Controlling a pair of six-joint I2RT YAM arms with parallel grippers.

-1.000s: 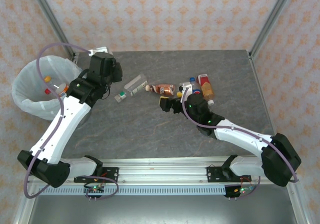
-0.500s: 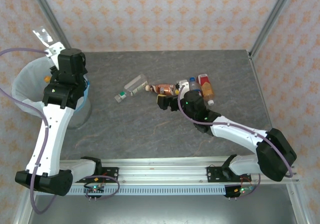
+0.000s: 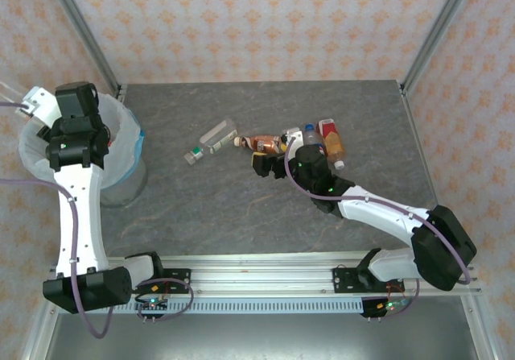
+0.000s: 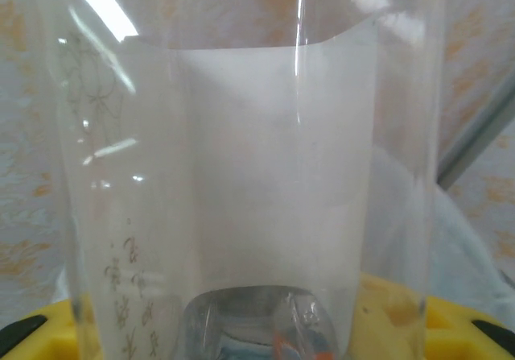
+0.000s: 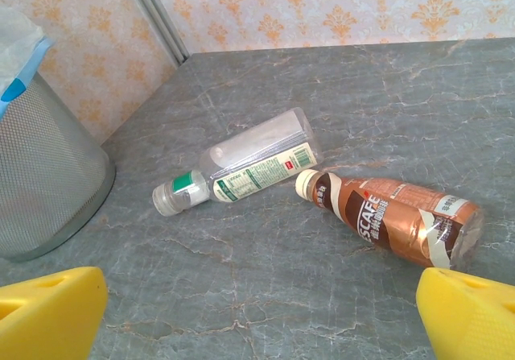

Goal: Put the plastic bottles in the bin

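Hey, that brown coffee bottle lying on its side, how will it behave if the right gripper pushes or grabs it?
The brown coffee bottle lies on its side and looks round, so a push would probably roll it. Its glossy wrap may be slippery. Being small plastic, it is likely light.

The brown coffee bottle [image 5: 402, 219] shows white letters "SCAFE" on its label; the start of the word is turned out of sight. Just left of it, the white-labelled bottle [image 5: 241, 163] carries fine print and a small red mark, too small to read. Faint grey marks on the clear bottle [image 4: 241, 175] are unreadable.
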